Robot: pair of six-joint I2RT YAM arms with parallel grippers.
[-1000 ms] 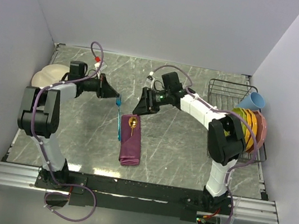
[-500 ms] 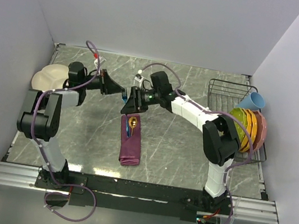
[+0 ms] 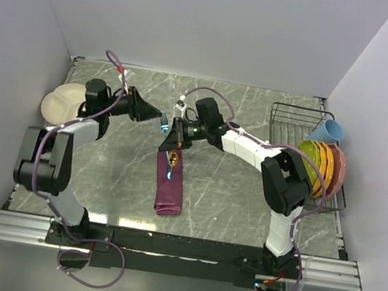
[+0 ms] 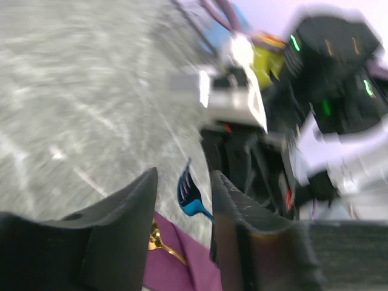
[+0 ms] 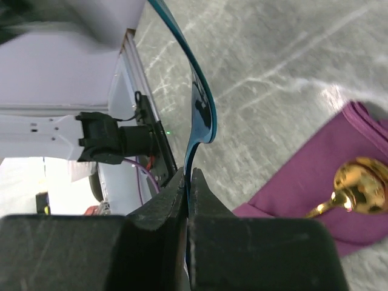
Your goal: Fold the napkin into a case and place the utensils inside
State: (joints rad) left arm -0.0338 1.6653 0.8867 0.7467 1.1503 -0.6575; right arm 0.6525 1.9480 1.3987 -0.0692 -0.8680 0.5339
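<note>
The napkin, folded into a long narrow maroon case (image 3: pixel 170 190), lies on the marble table, and its cloth (image 5: pixel 291 203) (image 4: pixel 182 273) shows in both wrist views. The gold spoon (image 3: pixel 173 159) (image 5: pixel 357 185) (image 4: pixel 156 239) rests at the case's far end. My right gripper (image 3: pixel 169 138) (image 5: pixel 188 176) is shut on the blue fork (image 3: pixel 167 172) (image 5: pixel 203 115), which hangs just above that end. My left gripper (image 3: pixel 158 118) (image 4: pixel 183 176) hovers close by on the left, open and empty. The fork's tines (image 4: pixel 188 193) show beyond its fingers.
A cream divided plate (image 3: pixel 61 99) sits at the far left behind the left arm. At the right stands a wire dish rack (image 3: pixel 295 113) holding coloured plates (image 3: pixel 320 165) and a blue cup (image 3: pixel 332 129). Grey walls enclose the table.
The left gripper brought the fork to the right gripper, then opened and let it go. The right gripper moved left and closed on the fork above the case.
</note>
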